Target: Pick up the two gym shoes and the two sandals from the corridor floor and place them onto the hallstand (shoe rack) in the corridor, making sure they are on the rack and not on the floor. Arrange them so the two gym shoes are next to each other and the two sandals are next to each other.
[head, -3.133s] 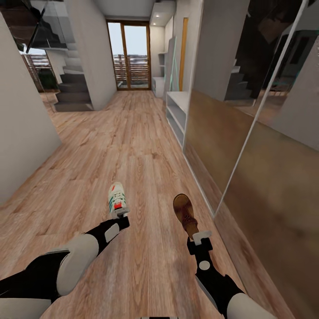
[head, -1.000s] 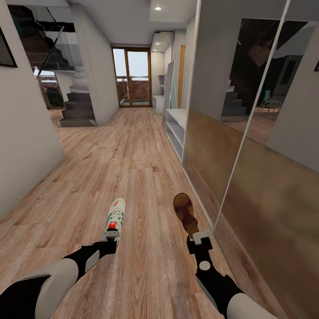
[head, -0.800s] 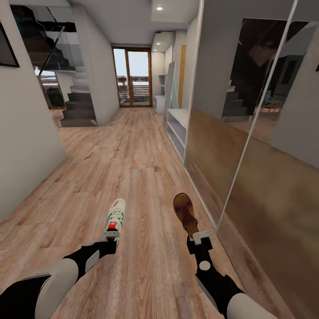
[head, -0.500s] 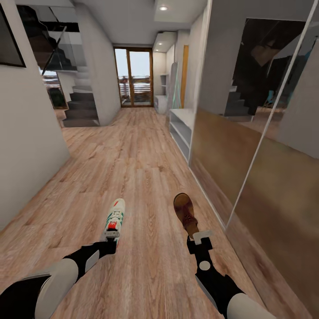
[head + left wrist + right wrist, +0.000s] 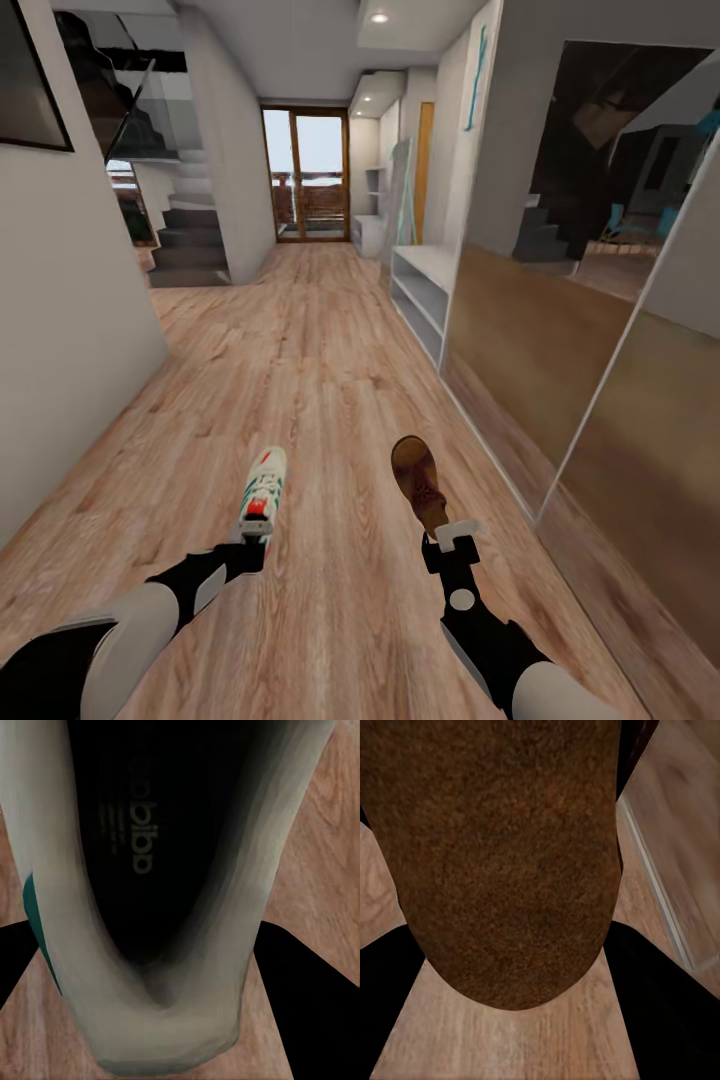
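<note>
— Two items in hand, inspector. My left pincer (image 5: 252, 541) is closed on the heel of one gym shoe (image 5: 262, 489), toe pointing away down the corridor, held clear above the floor (image 5: 300, 340).

— And the right?

— My right pincer (image 5: 452, 537) grips the heel end of one brown leather shoe (image 5: 418, 491), also toe forward and off the floor. The left wrist view has the shoe's (image 5: 165, 900) dark opening between my fingers (image 5: 315, 1005); the right wrist view has the leather shoe's (image 5: 502, 862) brown sole between dark fingers (image 5: 667, 997).

— Position of the rack?

— The hallstand (image 5: 425, 292) stands ahead on the right wall, just past the mirrored panel (image 5: 560, 330), well apart from both pincers. Its low top and the two open shelves look bare from here, though the far end is too small to judge.

— Surroundings?

— Stairs (image 5: 190, 245) are on the left ahead, and a glass door (image 5: 306, 175) at the corridor's end.
</note>
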Motion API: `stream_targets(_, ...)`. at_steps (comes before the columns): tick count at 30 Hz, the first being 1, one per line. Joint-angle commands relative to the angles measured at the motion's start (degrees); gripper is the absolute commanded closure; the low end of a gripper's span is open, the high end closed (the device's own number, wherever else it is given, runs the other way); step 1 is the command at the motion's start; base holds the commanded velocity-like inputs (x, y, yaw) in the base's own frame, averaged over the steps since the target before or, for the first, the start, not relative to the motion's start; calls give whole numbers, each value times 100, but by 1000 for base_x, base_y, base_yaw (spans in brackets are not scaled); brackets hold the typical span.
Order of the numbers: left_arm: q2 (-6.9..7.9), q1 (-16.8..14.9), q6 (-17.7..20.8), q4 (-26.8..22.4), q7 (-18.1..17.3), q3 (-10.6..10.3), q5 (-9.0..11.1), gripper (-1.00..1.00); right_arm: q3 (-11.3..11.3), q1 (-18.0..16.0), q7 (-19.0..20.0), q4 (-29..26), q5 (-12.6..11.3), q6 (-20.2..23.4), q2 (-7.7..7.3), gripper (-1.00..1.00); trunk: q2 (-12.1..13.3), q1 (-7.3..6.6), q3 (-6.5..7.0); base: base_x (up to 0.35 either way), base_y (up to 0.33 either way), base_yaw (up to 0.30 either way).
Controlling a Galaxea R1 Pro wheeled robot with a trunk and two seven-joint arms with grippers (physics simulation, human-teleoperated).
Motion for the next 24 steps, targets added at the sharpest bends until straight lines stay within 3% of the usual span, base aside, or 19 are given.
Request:
stream_targets(1,-4,2,34,-35,-24,41,-80,100,29,-7,-47,8,16,-3,-1,100,-2,1,-5,243,189,0)
stream_targets(7,-134,2,41,-338,-23,12,-141,100,30,-6,-47,8,16,-2,-1,100,-2,1,-5,305,148,0)
stream_targets(9,-285,2,58,-434,-23,-9,-160,100,29,-7,-47,8,16,-2,-1,100,-2,1,-5,341,156,0)
stream_targets(12,-338,2,53,-445,-20,-18,-167,100,31,-5,-47,8,16,-2,-1,100,-2,1,-5,345,163,0)
stream_targets(19,-304,2,37,-454,5,16,-117,100,18,-3,-47,8,8,-12,-7,100,-2,1,-5,349,161,0)
stream_targets(24,-311,2,40,-406,8,54,115,100,1,-2,-52,13,-36,-30,-9,100,-2,1,-5,350,118,0)
